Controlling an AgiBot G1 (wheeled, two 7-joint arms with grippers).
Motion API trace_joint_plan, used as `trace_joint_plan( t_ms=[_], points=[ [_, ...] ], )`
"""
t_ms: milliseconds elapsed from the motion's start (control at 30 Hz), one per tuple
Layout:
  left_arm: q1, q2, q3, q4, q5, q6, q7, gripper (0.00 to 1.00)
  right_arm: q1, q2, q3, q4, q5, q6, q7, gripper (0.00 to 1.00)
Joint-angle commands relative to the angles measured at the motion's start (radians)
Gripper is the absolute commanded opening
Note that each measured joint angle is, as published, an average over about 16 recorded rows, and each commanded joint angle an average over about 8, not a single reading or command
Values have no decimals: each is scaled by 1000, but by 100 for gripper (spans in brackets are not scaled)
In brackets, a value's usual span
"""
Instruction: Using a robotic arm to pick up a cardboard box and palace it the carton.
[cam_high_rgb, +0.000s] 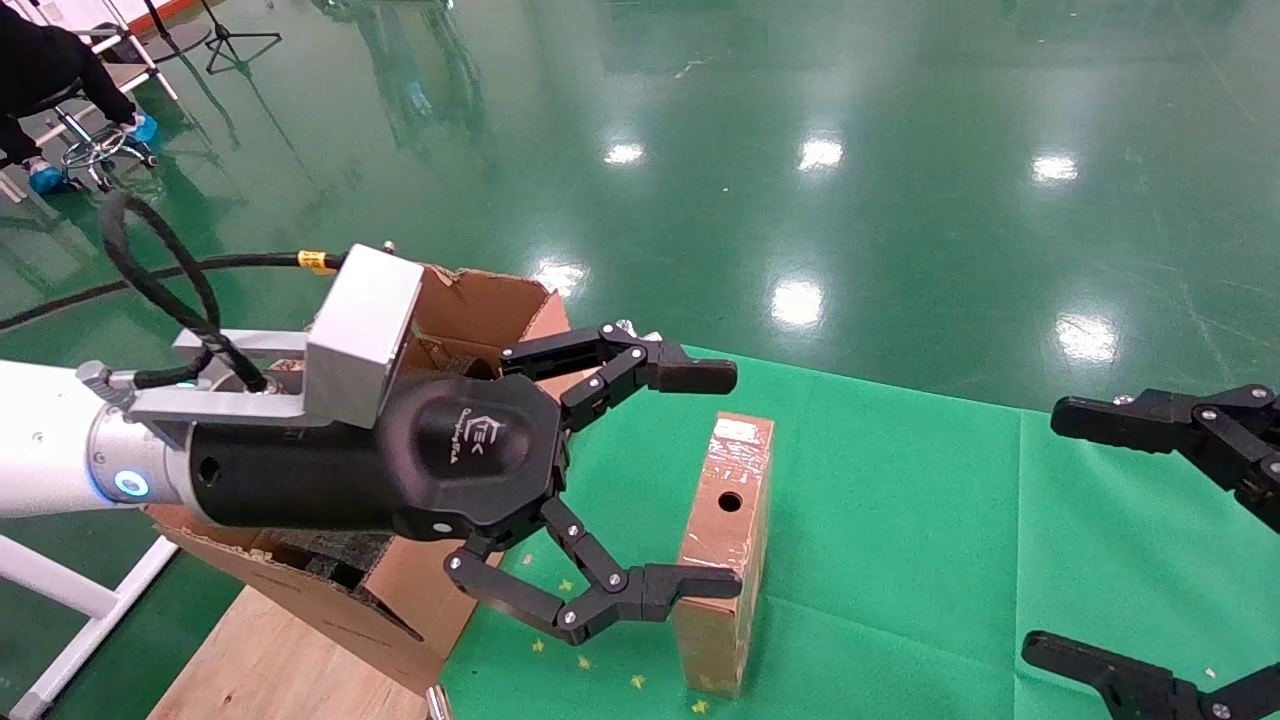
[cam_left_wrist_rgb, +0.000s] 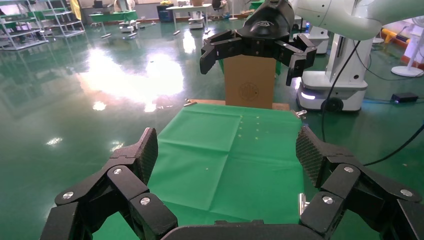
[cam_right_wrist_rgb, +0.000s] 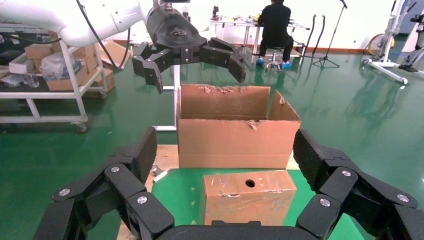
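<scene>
The cardboard box (cam_high_rgb: 735, 450) stands on a long edge on the green cloth (cam_high_rgb: 900, 520), with its taped narrow face and round hole facing up. It also shows in the right wrist view (cam_right_wrist_rgb: 247, 200). The torn-flap carton (cam_high_rgb: 480, 310) stands just left of it, with dark foam inside. My left gripper (cam_high_rgb: 705, 480), on the white robotic arm, is open and empty. It hovers above the carton and box and touches neither, as the right wrist view (cam_right_wrist_rgb: 195, 75) shows. My right gripper (cam_high_rgb: 1060, 530) is open and empty at the right edge, facing the box. The box is out of the left wrist view.
The carton (cam_right_wrist_rgb: 230, 140) sits on a wooden tabletop (cam_high_rgb: 260, 660) beside the cloth. A person (cam_right_wrist_rgb: 275, 22) sits at a desk far off. A shelf cart (cam_right_wrist_rgb: 50, 75) stands on the green floor. In the left wrist view, an upright printed brown box (cam_left_wrist_rgb: 249, 87) stands behind my right gripper (cam_left_wrist_rgb: 250, 65).
</scene>
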Motion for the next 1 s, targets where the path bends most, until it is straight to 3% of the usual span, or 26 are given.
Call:
trace_joint_plan(
  t_ms=[33, 533, 567, 800, 833, 1000],
  points=[
    [0, 0, 0, 0, 0, 0, 0, 100, 0, 0, 0, 0, 0, 0, 0, 100],
    [1, 0, 0, -1, -1, 0, 0, 100, 0, 0, 0, 0, 0, 0, 0, 99],
    [1, 0, 0, -1, -1, 0, 0, 100, 0, 0, 0, 0, 0, 0, 0, 91],
    [-2, -11, 8, -1, 41, -36, -13, 100, 0, 0, 0, 0, 0, 0, 0, 5],
    [-4, -15, 12, -6, 59, -50, -20, 100, 0, 0, 0, 0, 0, 0, 0, 0],
    [-35, -25, 45, -47, 159, -124, -84, 100, 0, 0, 0, 0, 0, 0, 0, 0]
  ],
)
